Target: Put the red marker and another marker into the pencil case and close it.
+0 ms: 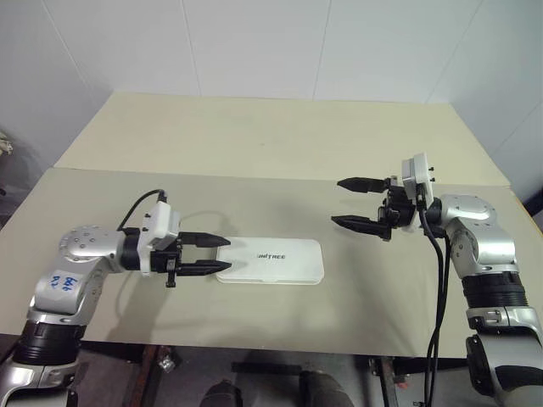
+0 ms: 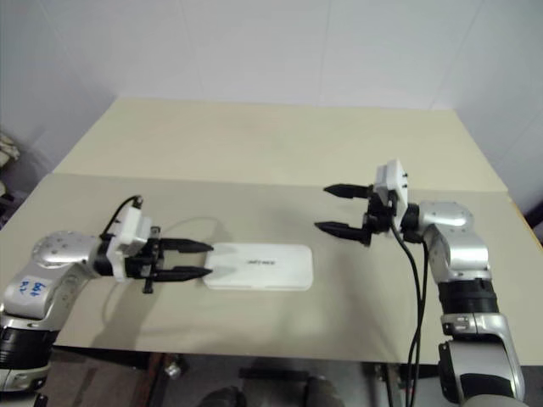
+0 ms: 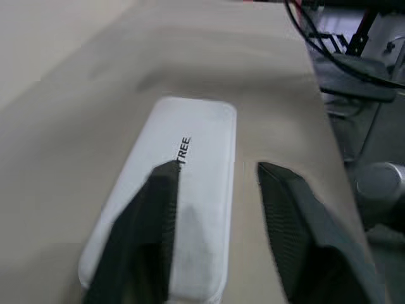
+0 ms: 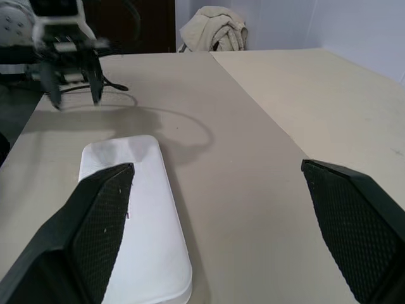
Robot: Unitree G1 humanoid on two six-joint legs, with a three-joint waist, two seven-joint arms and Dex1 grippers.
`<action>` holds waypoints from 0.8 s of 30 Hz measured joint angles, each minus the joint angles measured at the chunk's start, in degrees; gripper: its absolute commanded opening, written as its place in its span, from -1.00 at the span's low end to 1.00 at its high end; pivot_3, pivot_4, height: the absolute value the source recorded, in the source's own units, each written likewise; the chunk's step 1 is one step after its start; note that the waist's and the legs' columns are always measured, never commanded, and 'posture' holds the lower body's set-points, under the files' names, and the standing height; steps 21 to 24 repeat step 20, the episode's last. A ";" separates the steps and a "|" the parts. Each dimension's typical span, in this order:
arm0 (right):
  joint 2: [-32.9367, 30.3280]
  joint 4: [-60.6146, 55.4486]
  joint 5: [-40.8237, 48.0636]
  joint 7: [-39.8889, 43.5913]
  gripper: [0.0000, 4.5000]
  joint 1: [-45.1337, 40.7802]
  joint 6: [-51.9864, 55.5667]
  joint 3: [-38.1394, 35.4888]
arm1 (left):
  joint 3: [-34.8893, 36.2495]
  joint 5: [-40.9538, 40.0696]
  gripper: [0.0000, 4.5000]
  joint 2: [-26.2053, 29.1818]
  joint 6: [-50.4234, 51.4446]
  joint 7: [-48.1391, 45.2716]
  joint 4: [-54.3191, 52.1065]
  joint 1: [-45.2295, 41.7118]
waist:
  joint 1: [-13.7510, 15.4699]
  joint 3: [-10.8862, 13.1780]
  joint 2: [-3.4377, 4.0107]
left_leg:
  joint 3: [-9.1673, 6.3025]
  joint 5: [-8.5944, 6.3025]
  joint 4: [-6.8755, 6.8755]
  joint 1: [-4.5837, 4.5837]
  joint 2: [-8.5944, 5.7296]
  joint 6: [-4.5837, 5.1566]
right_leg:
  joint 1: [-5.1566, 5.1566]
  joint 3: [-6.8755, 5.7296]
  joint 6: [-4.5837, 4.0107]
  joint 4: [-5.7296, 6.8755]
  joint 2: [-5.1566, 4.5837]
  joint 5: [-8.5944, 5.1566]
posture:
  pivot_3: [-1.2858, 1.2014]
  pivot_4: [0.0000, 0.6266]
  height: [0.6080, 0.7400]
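The pencil case (image 1: 270,261) is lying closed near the tabletop's (image 1: 280,144) front edge, its lid lettering reading "UNITREE". The left tool (image 1: 217,256) is hovering at its left end, fingers apart; the right tool (image 1: 346,202) is gaping wide, empty.

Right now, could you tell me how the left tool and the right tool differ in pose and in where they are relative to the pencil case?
The left tool is at the pencil case, its fingers at the case's left end; the right tool hangs apart from the case, beyond its right end. The left tool's fingers are parted moderately; the right tool's stand much wider. The left tool points right, the right tool points left. Both are open and hold nothing.
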 measured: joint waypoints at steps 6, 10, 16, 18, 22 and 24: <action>0.02 2.90 -1.14 0.40 1.00 -1.07 -1.30 0.43 | 5.66 -3.50 0.98 1.07 0.01 0.50 -4.38 5.85 | -0.08 0.00 0.00 | 0.01 -0.01 -0.07 0.00 0.01 -0.01 | 0.00 -0.02 0.00 -0.11 -0.02 0.00 | 0.03 -0.52 1.00; -0.12 6.15 -2.75 0.36 1.00 -3.97 -2.91 0.43 | 10.83 -7.24 0.98 0.33 -1.59 0.96 -6.48 9.25 | -0.41 0.01 0.01 | 0.03 -0.01 -0.10 0.03 0.02 -0.01 | 0.00 -0.01 -0.01 -0.12 -0.05 0.00 | 0.03 -0.52 1.00; -0.23 7.12 -3.53 0.09 1.00 -5.05 -3.49 0.36 | 15.38 -9.63 0.98 -0.48 -3.98 1.63 -7.54 12.46 | -0.36 0.01 0.01 | 0.02 -0.03 -0.12 0.03 0.05 -0.05 | 0.00 -0.09 -0.08 -0.13 -0.05 -0.04 | 0.03 -0.52 1.00; -0.19 7.09 -3.56 0.08 1.00 -5.05 -3.41 0.39 | 15.69 -9.67 0.98 -0.56 -4.58 2.24 -8.08 13.06 | -0.30 0.01 0.01 | 0.02 -0.03 -0.12 0.03 0.04 -0.05 | 0.01 -0.10 -0.08 -0.14 -0.05 -0.04 | 0.03 -0.52 1.00; -0.02 6.71 -3.54 -0.05 1.00 -4.99 -3.17 0.39 | 16.50 -9.67 0.98 -0.56 -5.14 2.98 -8.17 14.21 | -0.29 0.01 0.01 | 0.02 -0.03 -0.13 0.03 0.05 -0.05 | 0.00 -0.10 -0.08 -0.14 -0.06 -0.04 | 0.03 -0.52 1.00; -0.02 6.71 -3.54 -0.05 1.00 -4.99 -3.17 0.39 | 16.50 -9.67 0.98 -0.56 -5.14 2.98 -8.17 14.21 | -0.29 0.01 0.01 | 0.02 -0.03 -0.13 0.03 0.05 -0.05 | 0.00 -0.10 -0.08 -0.14 -0.06 -0.04 | 0.03 -0.52 1.00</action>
